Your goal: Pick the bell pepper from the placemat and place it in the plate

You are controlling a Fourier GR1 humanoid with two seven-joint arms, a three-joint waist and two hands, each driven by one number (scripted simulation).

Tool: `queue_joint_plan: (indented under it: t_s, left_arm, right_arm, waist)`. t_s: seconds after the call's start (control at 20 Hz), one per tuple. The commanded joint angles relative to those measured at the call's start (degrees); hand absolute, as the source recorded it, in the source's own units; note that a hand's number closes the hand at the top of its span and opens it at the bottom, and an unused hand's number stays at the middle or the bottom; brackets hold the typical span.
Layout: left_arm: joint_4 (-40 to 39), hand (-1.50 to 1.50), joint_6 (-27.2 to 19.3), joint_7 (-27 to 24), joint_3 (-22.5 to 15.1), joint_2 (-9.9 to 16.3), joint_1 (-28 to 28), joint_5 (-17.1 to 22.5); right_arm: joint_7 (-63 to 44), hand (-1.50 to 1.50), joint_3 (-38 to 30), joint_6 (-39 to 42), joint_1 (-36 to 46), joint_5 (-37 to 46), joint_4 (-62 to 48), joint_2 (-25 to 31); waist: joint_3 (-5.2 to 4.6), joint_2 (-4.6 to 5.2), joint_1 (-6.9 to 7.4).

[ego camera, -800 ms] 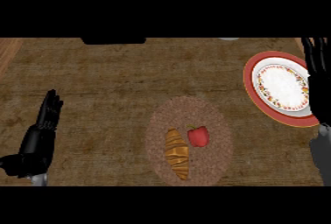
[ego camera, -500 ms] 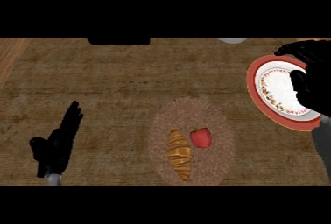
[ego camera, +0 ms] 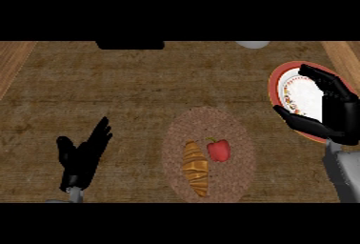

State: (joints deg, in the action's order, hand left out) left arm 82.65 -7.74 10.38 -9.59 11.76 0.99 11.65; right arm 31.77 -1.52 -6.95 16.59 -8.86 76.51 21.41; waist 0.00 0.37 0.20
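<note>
Your red bell pepper, glossy with a short green stem, lies on the round woven placemat, right of centre and just beside a croissant at its 8 o'clock. The red-rimmed plate sits at the pepper's 2 o'clock, against the surface's right edge. Your right hand, fingers spread, hovers over the plate and covers much of it. Open surface separates placemat and plate. Your left hand, fingers straight, rests at 9 o'clock.

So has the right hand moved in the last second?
Yes. The right hand has swung in from the view's right edge, leftward and down over the plate, toward the placemat.
</note>
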Motion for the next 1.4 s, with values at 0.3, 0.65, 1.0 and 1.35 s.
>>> queue_joint_plan:
  t_s: [0.3,0.65,1.0,1.35]
  left_arm:
    - [-2.1,0.0,1.8,-0.3,0.6,-1.4,0.0,-0.2]
    - [-3.3,0.0,-0.2,-0.9,0.5,-2.8,0.0,-1.8]
    - [-0.1,0.0,0.4,2.0,0.6,-2.6,0.8,-1.6]
    - [-1.6,0.0,2.9,2.3,3.1,-2.2,-1.3,-1.7]
  right_arm:
    - [-6.4,-1.5,3.6,5.7,-2.1,10.4,3.4,10.4]
    - [-23.1,-1.5,13.7,10.3,-6.0,20.2,18.8,15.6]
    - [-36.1,-1.5,24.6,5.6,-10.9,35.1,26.9,8.5]
    - [-43.7,-1.5,24.7,10.4,-7.0,42.9,24.7,2.9]
  waist:
    - [-0.11,-0.46,0.08]
    - [-0.16,-0.72,-0.92]
    - [-0.04,-0.56,-0.35]
    - [-0.02,-0.4,-0.2]
